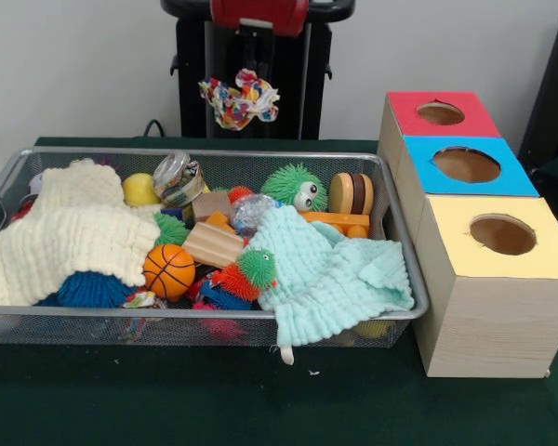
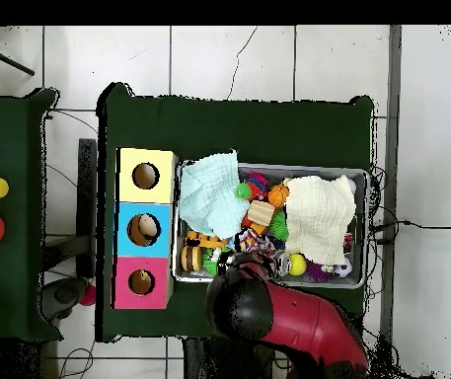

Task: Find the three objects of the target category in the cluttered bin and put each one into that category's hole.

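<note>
The arm is glossy red with a rounded black joint, above a black pedestal.

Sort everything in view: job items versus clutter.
Job: knotted fabric ball, held aloft; wire bin; yellow box's hole.
Clutter: basketball, green spiky ball, mint cloth, cream cloth, blue box, red box.

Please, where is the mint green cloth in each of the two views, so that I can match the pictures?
Front view: the mint green cloth lies in the right part of the bin, draped over its near rim.
Overhead view: the same cloth lies at the bin's left end, at the upper corner.
Shared landmark: the yellow-topped box stands just beside that end of the bin.
</note>
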